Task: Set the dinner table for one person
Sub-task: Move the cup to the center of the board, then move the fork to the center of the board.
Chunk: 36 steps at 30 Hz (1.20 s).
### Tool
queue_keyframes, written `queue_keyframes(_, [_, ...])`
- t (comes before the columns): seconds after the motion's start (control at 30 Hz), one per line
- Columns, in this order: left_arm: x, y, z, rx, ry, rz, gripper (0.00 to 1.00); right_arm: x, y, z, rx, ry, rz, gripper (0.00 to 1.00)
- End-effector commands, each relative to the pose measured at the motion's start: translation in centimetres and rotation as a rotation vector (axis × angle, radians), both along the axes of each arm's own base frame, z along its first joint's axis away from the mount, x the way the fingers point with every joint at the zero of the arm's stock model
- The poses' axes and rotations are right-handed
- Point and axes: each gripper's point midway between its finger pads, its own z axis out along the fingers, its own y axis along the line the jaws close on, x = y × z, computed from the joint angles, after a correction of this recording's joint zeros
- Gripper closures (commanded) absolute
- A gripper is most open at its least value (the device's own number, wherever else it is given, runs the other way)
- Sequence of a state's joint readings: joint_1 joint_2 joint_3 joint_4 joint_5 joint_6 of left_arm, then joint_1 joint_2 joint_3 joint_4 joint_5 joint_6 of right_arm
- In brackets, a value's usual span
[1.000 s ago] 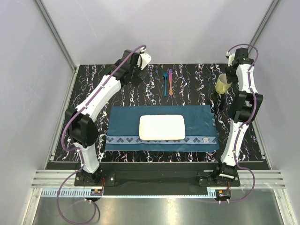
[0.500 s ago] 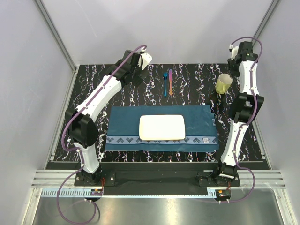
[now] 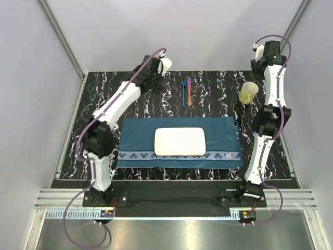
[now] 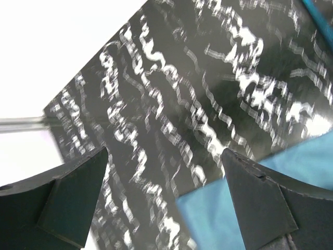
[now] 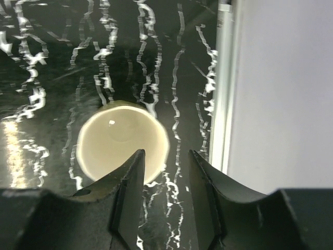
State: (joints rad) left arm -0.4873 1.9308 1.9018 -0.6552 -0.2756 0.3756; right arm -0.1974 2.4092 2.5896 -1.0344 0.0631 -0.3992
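A pale yellow cup [image 3: 248, 92] stands upright on the dinner table [image 3: 218, 86], the black marbled tabletop, at the back right. In the right wrist view the cup [image 5: 124, 140] lies below and left of my right gripper [image 5: 165, 156], which is open with only tabletop between its fingers. A white rectangular plate [image 3: 179, 141] rests on the teal placemat [image 3: 135, 135]. Blue, purple and orange utensils [image 3: 186, 91] lie side by side behind the mat. My left gripper [image 4: 165, 152] is wide open above the table [image 4: 171, 88], behind the placemat [image 4: 234, 208].
Metal rails and white walls close in the tabletop on the left, back and right; the right rail [image 5: 223, 83] runs close beside the cup. Both arm bases are bolted at the near edge [image 3: 177, 198].
My right gripper has opened and drawn back towards the rear wall; the cup still stands free. The left arm's wrist has swung slightly right.
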Motion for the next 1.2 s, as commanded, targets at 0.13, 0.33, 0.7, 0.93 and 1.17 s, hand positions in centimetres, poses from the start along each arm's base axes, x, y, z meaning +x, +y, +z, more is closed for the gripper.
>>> queue_keyframes(0.13, [4.6, -5.3, -4.8, -0.191, 0.032, 0.045, 0.03, -0.5, 5.1, 7.0, 0.059, -0.133, 0.106, 0.54])
queue_keyframes(0.33, [5.1, -11.1, -5.8, -0.512, 0.118, -0.020, 0.05, -3.7, 7.2, 5.2, 0.039, -0.005, 0.160, 0.55])
queue_keyframes(0.7, [7.7, -16.0, -8.7, -0.951, 0.288, -0.022, 0.09, -5.6, 7.7, 6.0, -0.020, 0.044, 0.146, 0.56])
queue_keyframes(0.93, [9.5, -17.3, -13.9, -0.968, 0.359, 0.044, 0.11, -7.0, 8.6, 6.5, -0.048, 0.061, 0.155, 0.56])
queue_keyframes(1.17, [8.7, -17.5, -15.5, -0.880, 0.357, 0.050, 0.14, -7.3, 8.7, 7.6, -0.079, 0.046, 0.160, 0.55])
